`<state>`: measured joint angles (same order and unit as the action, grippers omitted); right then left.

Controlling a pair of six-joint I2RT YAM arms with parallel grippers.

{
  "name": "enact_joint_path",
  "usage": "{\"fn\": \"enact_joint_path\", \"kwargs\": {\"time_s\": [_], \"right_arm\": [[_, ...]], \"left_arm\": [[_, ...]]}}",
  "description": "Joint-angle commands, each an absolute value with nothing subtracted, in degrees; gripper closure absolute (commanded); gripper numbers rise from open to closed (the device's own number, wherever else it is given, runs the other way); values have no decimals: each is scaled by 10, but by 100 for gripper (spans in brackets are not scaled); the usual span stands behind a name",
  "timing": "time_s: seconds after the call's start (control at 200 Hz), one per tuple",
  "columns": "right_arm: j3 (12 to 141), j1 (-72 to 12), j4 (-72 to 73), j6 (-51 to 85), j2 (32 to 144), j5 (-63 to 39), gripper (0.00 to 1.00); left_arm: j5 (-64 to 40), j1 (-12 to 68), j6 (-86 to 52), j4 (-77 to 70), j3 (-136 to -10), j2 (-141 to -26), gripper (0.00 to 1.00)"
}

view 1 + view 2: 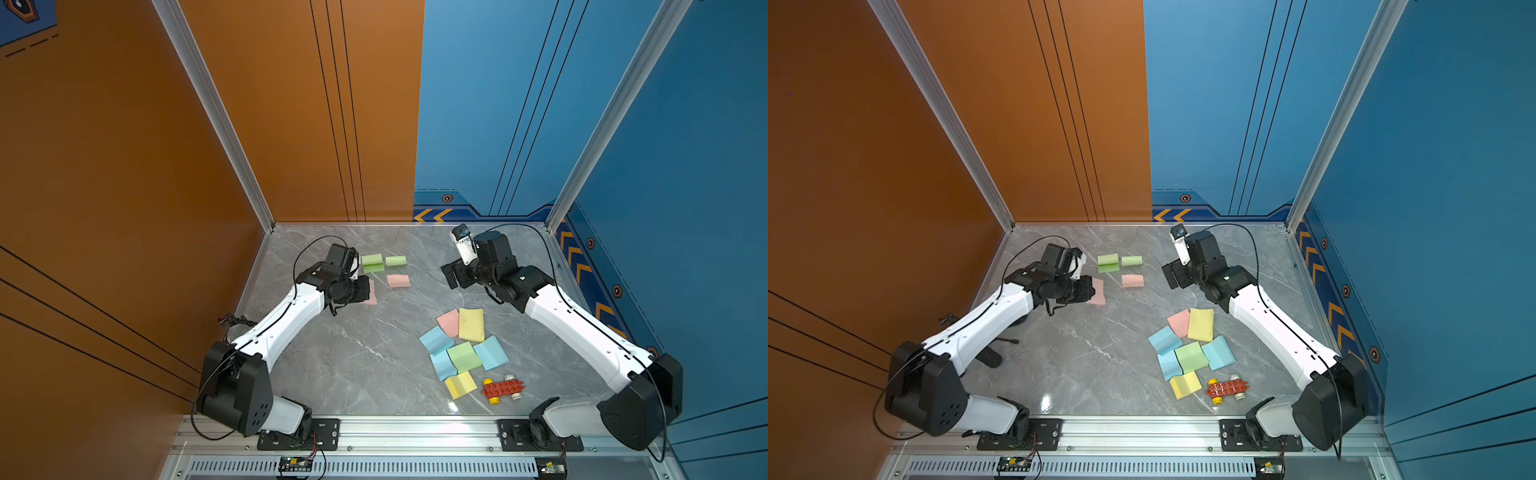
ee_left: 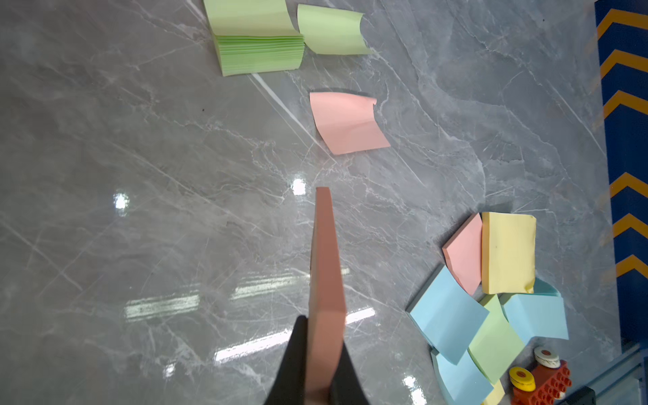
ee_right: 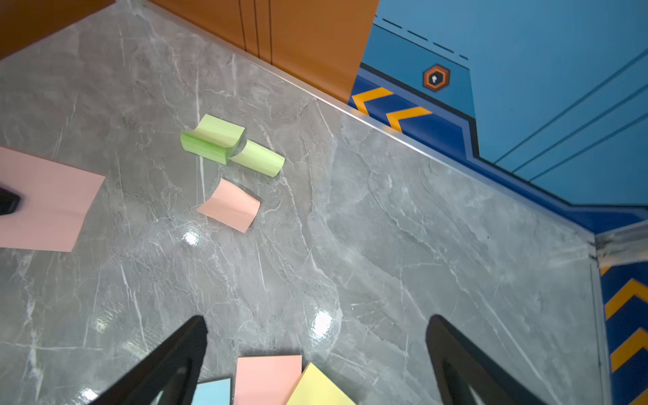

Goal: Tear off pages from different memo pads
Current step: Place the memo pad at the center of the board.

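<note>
Left wrist: left tool (image 2: pixel 322 338) pinching thick, flat-edged pink memo pad (image 2: pixel 326 263); right tool (image 3: pixel 317 319) spread wide.

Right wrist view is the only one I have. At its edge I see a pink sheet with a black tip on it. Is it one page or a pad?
Observer: A pad. The left wrist view shows the left gripper shut on the pink pad, whose thick edge faces that camera.
Operator: How many pads lie under my camera? I see three corners.
Observer: Seven. In both top views the cluster has three blue, two yellow, one green, one pink.
Operator: Anything else near them?
Observer: Yes, a red toy car stands close beside that cluster.
</note>
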<state>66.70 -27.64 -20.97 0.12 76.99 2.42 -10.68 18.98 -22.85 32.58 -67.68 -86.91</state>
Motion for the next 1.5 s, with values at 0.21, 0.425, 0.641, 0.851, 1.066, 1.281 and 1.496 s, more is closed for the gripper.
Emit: {"fn": "enact_joint_path", "kwargs": {"time_s": [0.21,0.425,0.641,0.851,1.066,1.281,1.496], "right_arm": [[536,-209,-97,163,747,-65,0],[560,-258,-121,119,773,1,0],[563,-284,-133,138,791,83,0],[560,-295,-145,146,803,96,0],[549,-299,-191,207,811,82,0],[527,-333,-211,228,816,32,0],[490,-395,-209,257,846,7,0]], "left_arm": [[-200,158,-168,323,-812,-1072,100],[-220,136,-185,323,-846,-1143,100],[-185,128,-184,323,-855,-1193,100],[-147,128,-178,324,-877,-1245,91],[-106,128,-162,326,-874,-1228,56],[-42,128,-159,327,-852,-1164,32],[15,143,-196,324,-753,-1011,27]]}}
